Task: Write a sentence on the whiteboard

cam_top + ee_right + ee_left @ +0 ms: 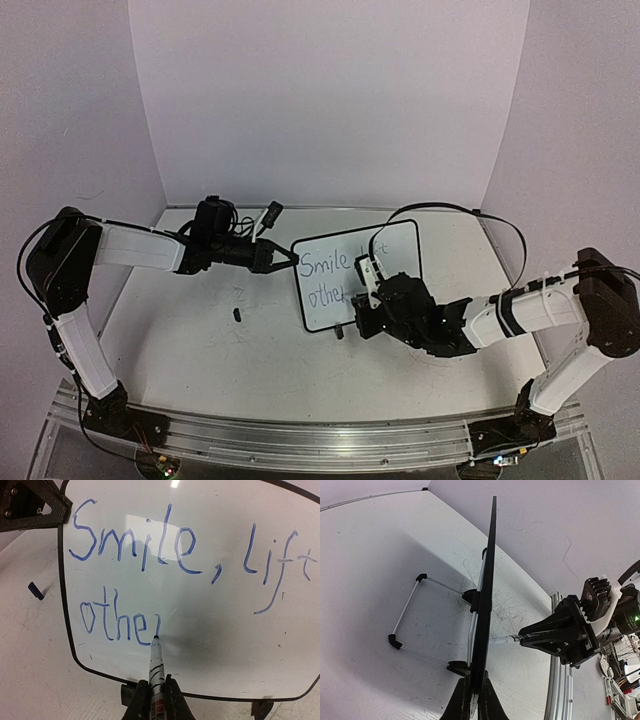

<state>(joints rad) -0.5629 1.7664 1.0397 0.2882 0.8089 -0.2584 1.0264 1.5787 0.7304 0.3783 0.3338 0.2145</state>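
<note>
my right gripper (153, 702) pinches the marker (156, 662), its tip on the whiteboard (225, 665) right after "othe" of the sentence (150, 545); my left gripper (471, 702) clamps the board's edge.

In the overhead view the right pincer (365, 298) and its wrist cover part of "lift" in the first line of the sentence (328, 266), and the small dark piece (237, 314) on the surface (200, 340) is too small to identify. The left wrist view meets the whiteboard (487, 605) edge-on, hiding its written face. In the right wrist view the board's top edge and right side run off the picture, and the lower barrel of the marker (157, 662) is buried in the pincer's grip.
</note>
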